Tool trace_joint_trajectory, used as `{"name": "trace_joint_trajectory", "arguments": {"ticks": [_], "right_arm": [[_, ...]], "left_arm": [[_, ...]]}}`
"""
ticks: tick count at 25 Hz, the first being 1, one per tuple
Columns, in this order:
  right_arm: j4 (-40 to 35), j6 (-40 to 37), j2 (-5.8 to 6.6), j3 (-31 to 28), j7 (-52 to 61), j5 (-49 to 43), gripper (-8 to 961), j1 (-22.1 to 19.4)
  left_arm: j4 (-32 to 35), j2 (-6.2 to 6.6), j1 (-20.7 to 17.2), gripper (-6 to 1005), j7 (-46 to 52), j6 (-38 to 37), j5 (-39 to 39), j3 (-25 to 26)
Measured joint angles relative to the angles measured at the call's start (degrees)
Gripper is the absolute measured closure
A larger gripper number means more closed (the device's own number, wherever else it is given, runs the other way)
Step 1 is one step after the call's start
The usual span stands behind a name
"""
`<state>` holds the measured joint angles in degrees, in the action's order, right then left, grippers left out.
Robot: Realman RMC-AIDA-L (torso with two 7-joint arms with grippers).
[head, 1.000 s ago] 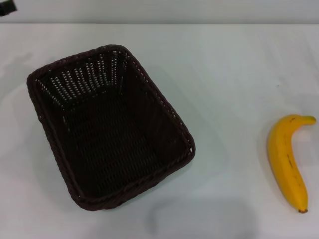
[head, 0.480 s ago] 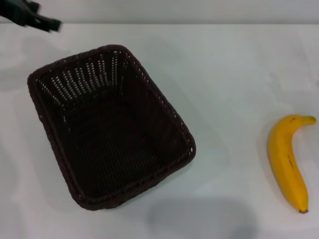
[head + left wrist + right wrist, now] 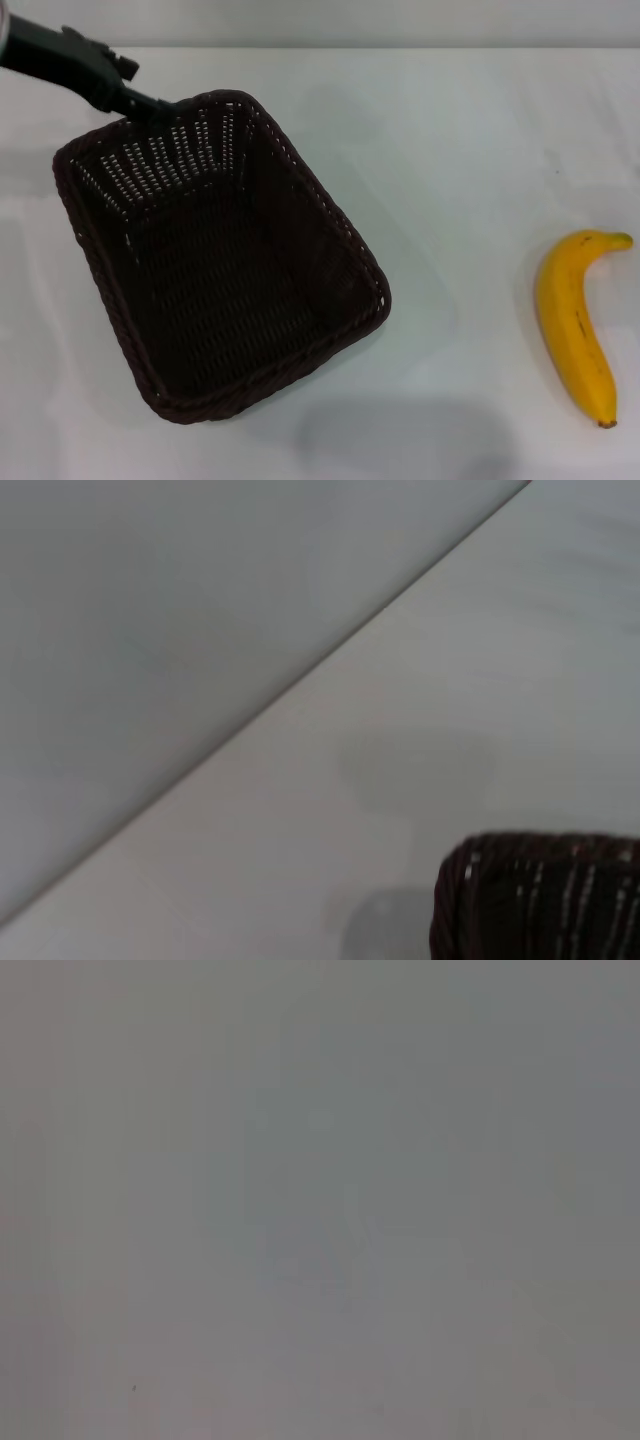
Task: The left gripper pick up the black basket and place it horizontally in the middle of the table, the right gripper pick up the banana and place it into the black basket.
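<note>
The black basket (image 3: pixel 160 165) is a large dark woven wicker basket lying skewed on the left half of the white table (image 3: pixel 460 150), open side up and empty. My left gripper (image 3: pixel 150 103) comes in from the far left corner and its tip is at the basket's far rim. A corner of the basket also shows in the left wrist view (image 3: pixel 540 900). The yellow banana (image 3: pixel 575 325) lies on the table at the right, stem end pointing away from me, far from the basket. The right gripper is out of view.
The table's far edge meets a pale wall (image 3: pixel 320 20) at the back. The right wrist view shows only a plain grey surface.
My left gripper has come in from the far left corner and moved right and down to the basket's far rim. The basket and banana have not moved.
</note>
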<state>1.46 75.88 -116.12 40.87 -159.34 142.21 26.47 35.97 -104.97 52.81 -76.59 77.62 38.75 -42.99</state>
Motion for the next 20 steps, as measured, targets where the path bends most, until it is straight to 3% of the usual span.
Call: {"name": "trace_joint_trajectory", "arguments": {"ticks": [13,18,20], "right_arm": [[0.5,0.2,-0.07,0.0,0.0,-0.1,95,0.3],[0.7,0.2,-0.07,0.0,0.0,-0.2,95,0.2],[0.7,0.3,-0.08,0.0,0.0,-0.2,95,0.1]], "left_arm": [[-4.2,-3.45,-1.8,180,-3.3,-7.5,-1.0,-0.3],[-4.3,-3.92,-1.8,189,-3.3,-7.8,-1.0,-0.3],[-4.3,-4.02,-1.9,331,-3.3,-7.8,-1.0,-0.3]]}}
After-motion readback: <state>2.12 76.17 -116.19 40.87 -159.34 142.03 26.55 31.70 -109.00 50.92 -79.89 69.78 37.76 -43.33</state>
